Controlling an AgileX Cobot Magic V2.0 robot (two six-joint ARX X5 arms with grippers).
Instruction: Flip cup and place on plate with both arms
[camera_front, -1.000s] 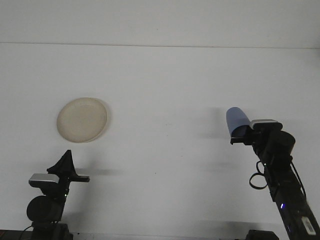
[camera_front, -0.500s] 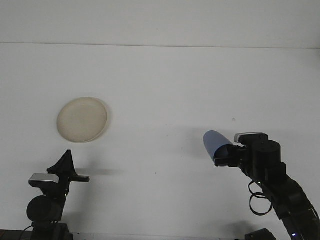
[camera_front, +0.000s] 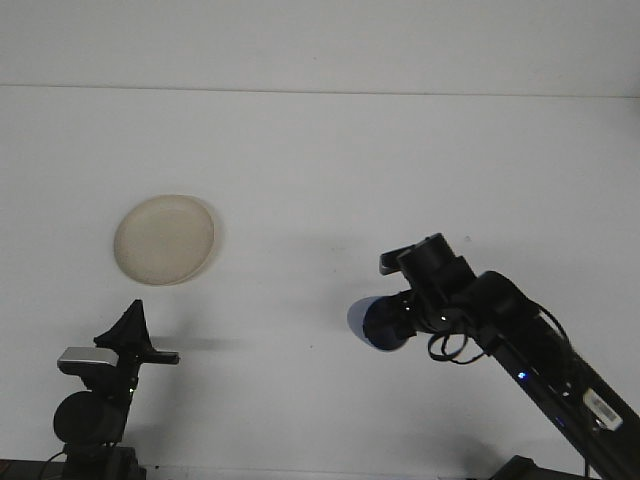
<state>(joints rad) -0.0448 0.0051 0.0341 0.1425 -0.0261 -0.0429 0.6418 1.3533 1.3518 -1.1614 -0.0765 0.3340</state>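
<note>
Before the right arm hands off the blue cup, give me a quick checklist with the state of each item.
1. Blue cup held by the right gripper: ok, it is carried clear above the table.
2. Cup's opening direction: it appears to face the camera, but cannot tell for sure.
3. Left gripper ready to receive: not ok, it sits low at the left, far from the cup.
4. Plate free: ok, nothing lies on it.
5. Path between cup and plate: ok, bare table.

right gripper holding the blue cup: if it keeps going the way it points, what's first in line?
Right gripper points left with the blue cup. Only bare table shows ahead; the plate sits farther back, probably off that line.
</note>
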